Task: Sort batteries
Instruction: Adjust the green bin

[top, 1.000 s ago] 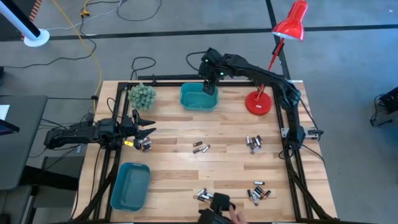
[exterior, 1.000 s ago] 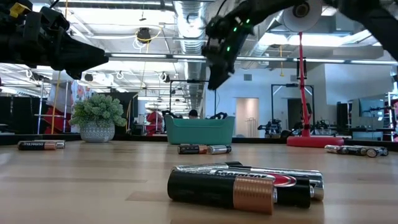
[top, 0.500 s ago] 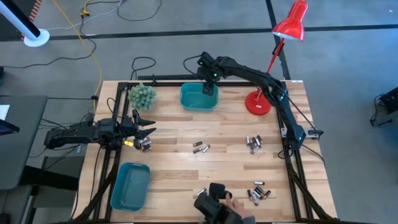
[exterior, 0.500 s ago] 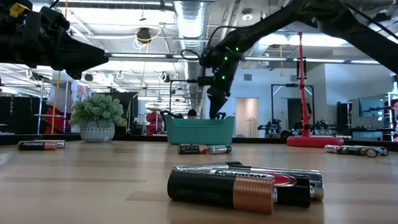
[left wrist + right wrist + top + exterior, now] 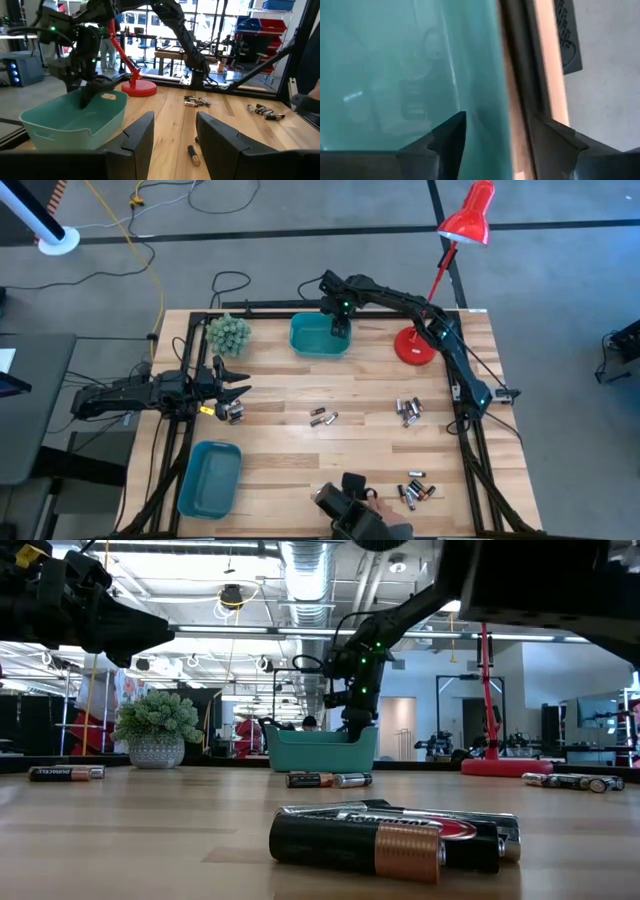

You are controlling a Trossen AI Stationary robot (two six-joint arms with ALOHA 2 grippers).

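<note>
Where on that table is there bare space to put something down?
Bare wood lies between the far teal bin and the middle battery group, and between the near teal bin and that group. The right side is crowded with battery clusters.

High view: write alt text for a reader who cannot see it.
The right end effector reaches into the far teal bin, open. The left end effector waits open at the table's left side, beyond a second teal bin. Batteries lie scattered on the wooden table.
</note>
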